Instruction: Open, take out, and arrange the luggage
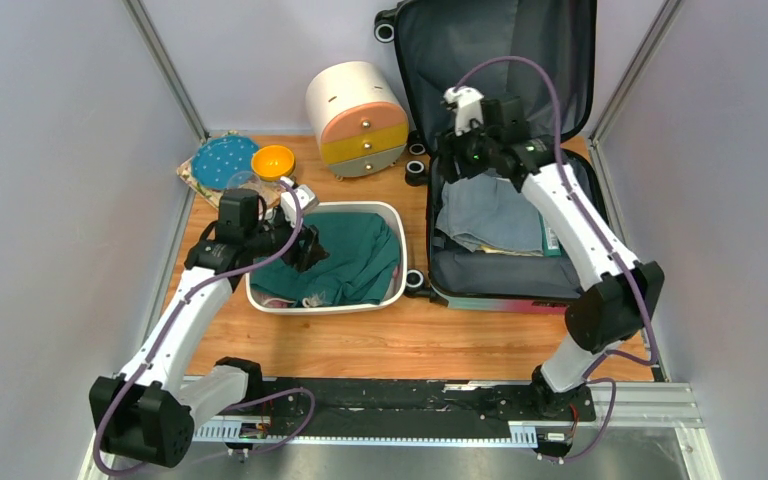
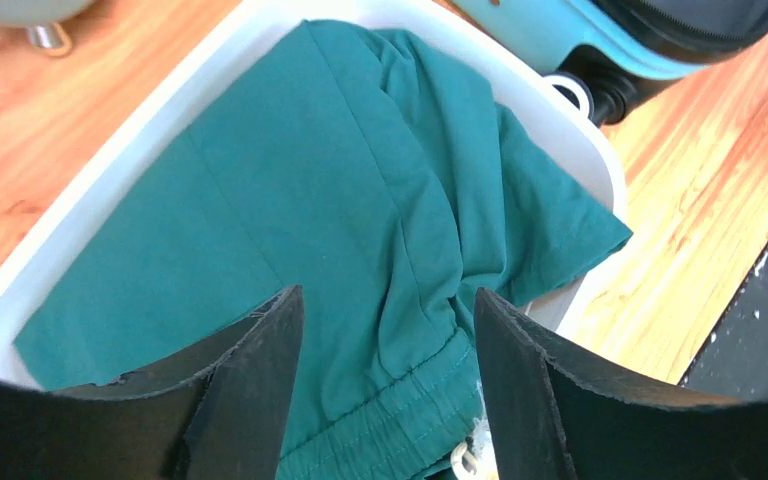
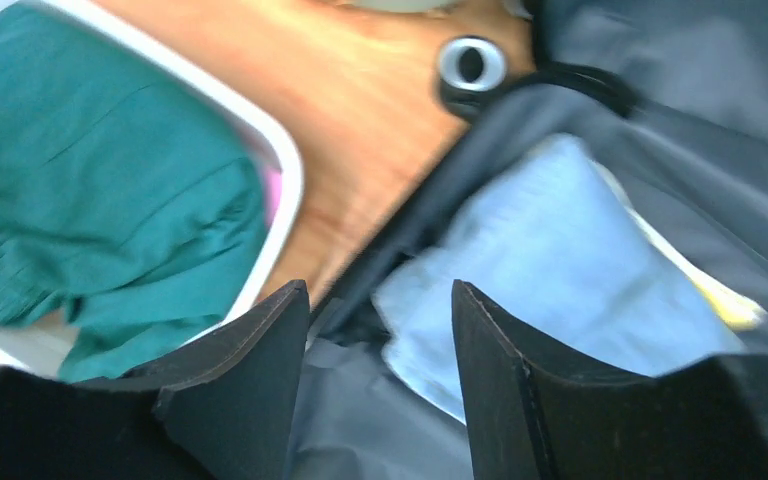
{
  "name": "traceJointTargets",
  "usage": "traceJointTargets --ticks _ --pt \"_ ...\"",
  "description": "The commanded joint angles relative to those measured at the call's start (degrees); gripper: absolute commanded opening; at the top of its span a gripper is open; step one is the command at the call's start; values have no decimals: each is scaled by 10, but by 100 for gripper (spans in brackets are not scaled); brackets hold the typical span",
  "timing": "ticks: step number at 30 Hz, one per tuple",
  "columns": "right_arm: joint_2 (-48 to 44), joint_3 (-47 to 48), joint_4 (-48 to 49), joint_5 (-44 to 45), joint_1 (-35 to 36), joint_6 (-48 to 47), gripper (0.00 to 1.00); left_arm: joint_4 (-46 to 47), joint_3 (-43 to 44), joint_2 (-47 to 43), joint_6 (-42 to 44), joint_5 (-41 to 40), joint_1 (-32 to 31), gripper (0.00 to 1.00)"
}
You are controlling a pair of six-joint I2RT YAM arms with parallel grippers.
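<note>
Luggage (image 1: 490, 280) stands open at far right corner; green garment (image 1: 345, 255) in basin (image 1: 320, 308); pale blue clothing (image 1: 490, 215) not yet out. Left gripper (image 2: 388, 300) and right gripper (image 3: 380, 290) released, empty.

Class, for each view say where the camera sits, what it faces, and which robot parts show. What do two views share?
Top external: above and behind the arms, looking down on the table; both show whole.
Left wrist: on that wrist, facing the green garment in the white basin; the left tool shows.
Right wrist: on that wrist, facing blue cloth in the open suitcase; the right tool shows.
Shared: garment and basin.
</note>
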Motion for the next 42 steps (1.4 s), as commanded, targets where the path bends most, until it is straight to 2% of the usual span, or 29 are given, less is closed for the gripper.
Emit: traceJointTargets --ticks 1,2,3,5,8,16,23,33,38,42 --pt "-4 -50 12 146 -38 76 58 15 15 -23 -61 -23 0 72" --pt "0 -61 14 201 -39 95 58 20 16 -28 -65 -24 0 72" --pt "5 -62 9 218 -39 122 59 22 16 -30 -66 -30 0 72" --pt "20 -60 -4 231 -39 147 61 31 14 -35 -67 -35 -1 72" --pt "37 -65 1 236 -38 184 71 46 7 -44 -71 -46 0 72" --pt "105 -67 30 269 -29 227 73 63 -9 -53 -84 -43 0 73" --pt "165 -57 59 255 -18 236 73 59 -19 -52 -82 -57 -1 73" --pt "163 -55 80 261 -11 274 77 61 -32 -55 -79 -50 0 73" --pt "158 -52 74 310 6 276 78 67 -34 -52 -81 -47 0 73" --pt "200 -39 53 348 12 269 76 68 -30 -48 -83 -47 -1 73"
